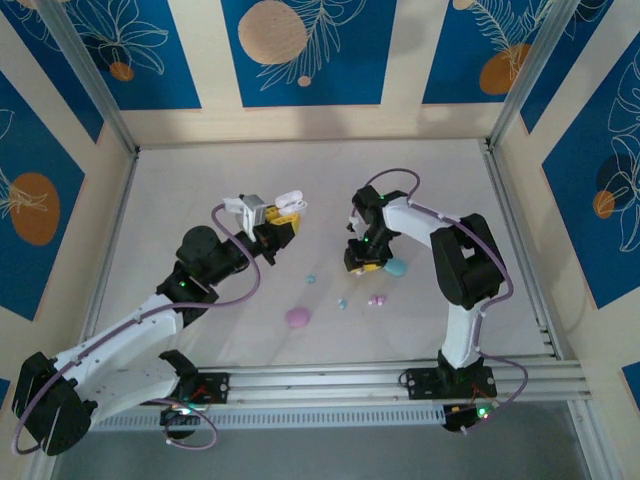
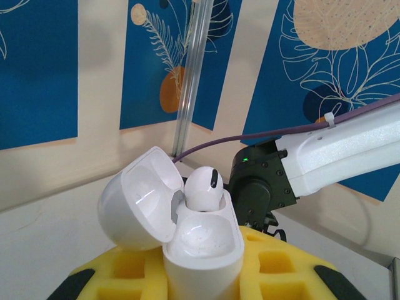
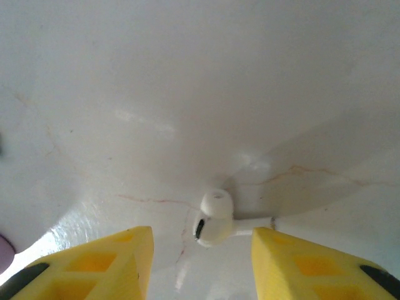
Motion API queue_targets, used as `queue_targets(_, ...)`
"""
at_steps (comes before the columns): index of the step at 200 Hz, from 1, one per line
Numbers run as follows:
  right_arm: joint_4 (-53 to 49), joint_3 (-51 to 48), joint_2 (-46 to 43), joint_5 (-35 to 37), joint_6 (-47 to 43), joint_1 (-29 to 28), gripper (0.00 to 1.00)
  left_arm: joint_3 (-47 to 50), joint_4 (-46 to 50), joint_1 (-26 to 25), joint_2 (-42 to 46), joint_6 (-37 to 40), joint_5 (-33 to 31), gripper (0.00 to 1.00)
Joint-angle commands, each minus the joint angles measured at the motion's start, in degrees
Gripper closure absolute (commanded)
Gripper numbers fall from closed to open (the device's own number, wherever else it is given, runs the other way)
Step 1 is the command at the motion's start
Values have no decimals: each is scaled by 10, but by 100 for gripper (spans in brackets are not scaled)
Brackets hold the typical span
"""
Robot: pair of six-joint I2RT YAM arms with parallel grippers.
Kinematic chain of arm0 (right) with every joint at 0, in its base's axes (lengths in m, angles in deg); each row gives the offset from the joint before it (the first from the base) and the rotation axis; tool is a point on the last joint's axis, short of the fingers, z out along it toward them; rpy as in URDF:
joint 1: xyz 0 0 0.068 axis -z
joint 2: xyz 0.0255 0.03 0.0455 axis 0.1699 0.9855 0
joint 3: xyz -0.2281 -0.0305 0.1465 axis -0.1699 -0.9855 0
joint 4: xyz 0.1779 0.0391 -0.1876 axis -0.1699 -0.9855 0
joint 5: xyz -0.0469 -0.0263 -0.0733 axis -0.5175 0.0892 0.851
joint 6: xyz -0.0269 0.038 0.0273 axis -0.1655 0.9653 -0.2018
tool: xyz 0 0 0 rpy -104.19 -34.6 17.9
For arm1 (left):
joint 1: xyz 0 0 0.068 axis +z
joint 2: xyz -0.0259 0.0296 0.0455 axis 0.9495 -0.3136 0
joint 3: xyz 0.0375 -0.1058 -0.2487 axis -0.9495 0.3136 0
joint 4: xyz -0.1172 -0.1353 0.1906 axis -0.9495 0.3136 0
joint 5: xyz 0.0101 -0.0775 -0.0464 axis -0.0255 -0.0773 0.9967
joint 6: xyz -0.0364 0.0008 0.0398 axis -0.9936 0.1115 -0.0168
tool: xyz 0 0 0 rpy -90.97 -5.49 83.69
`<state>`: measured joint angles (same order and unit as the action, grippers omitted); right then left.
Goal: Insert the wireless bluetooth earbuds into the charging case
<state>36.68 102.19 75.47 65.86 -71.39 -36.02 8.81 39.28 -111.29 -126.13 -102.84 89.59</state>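
The left gripper (image 2: 203,278) is clenching the open white charging case (image 2: 203,247), a seated earbud (image 2: 203,187) poking up inside it. The right gripper (image 3: 201,250) is hanging released — astride a loose earbud (image 3: 212,219) lying on the tabletop (image 3: 187,94).

the desk (image 1: 300,180) is viewed from above and behind by the top external camera, with both arm bases at the lower edge. the left wrist camera is aimed nearly level toward the patterned wall (image 2: 37,62), very near an open white case (image 2: 200,244); the right arm (image 2: 337,150) is shared with the top view. the right wrist camera is pointed down, close to the desk, with a white earbud (image 3: 212,219) seen between its yellow jaws.
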Motion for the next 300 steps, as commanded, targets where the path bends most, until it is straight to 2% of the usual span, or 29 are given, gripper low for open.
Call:
queue_targets(1, -30, -10, -19, -6, -6, -10, 54, -9, -28, -5, 4, -13, 8, 86)
queue_targets(55, 1, -5, -58, 22, -7, -4, 53, -8, -27, -4, 8, -15, 9, 86)
queue_targets(87, 23, 4, -31, 3, -13, 18, 48, -7, -29, -5, 8, -16, 9, 86)
queue_targets(146, 41, 3, 15, -39, -11, 23, 49, -6, -31, -5, 8, -21, 9, 86)
queue_targets(212, 35, -39, -9, -59, -1, 15, 51, -3, -31, -5, 10, -20, 8, 86)
queue_targets(263, 18, -49, -26, -51, 16, -8, 52, -4, -31, -5, 11, -19, 9, 86)
queue_targets(287, 9, -43, -30, -33, 30, -22, 52, -4, -30, -5, 10, -21, 10, 86)
queue_targets(300, 3, -37, -32, 0, 39, -29, 52, -4, -30, -4, 11, -21, 11, 86)
